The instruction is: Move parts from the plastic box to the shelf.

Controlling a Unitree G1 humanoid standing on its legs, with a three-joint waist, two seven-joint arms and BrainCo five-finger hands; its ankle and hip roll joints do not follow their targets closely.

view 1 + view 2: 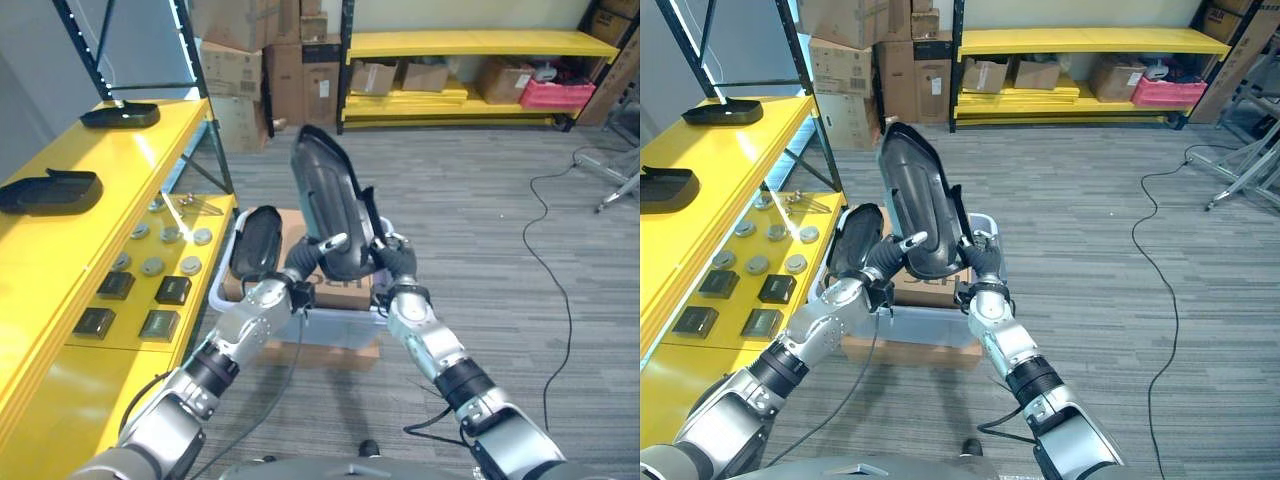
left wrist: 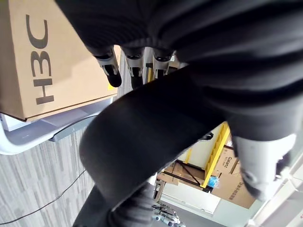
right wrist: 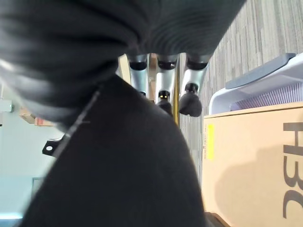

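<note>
1. Above the plastic box [image 1: 232, 300], held up by the right hand alone: a long black moulded part [image 1: 325, 205], standing nearly upright, upper end tilted toward the yellow shelf [image 1: 70, 250] on the robot's left.
2. Left hand [image 1: 300, 268] open at the lower left edge of that part, fingers [image 2: 135, 66] spread and not yet gripping, as seen in its wrist view.
3. Right hand [image 1: 980, 265] closed on the lower right edge, fingers [image 3: 163, 92] wrapped over the dark shell.
4. Still lying in the box: a second black part [image 1: 255, 240], propped against a brown cardboard carton [image 1: 345, 290].
5. Already resting on the shelf: two similar dark parts [image 1: 50, 190] and [image 1: 120, 115], plus rows of small grey discs [image 1: 165, 235] and dark square blocks [image 1: 140, 305].
6. Handling, judged by looks: a thin, hollow plastic shell, so probably light and fairly stiff, though likely to flex a little along its length. Smooth, glossy surface, so apt to slip in a pinch. Top-heavy when gripped only at the bottom end.
7. Best hold: both long edges near the middle rather than the base, to check tipping while swinging left.
8. Risk: catching the tall upper end on the black shelf upright [image 1: 85, 45] during the turn.
</note>
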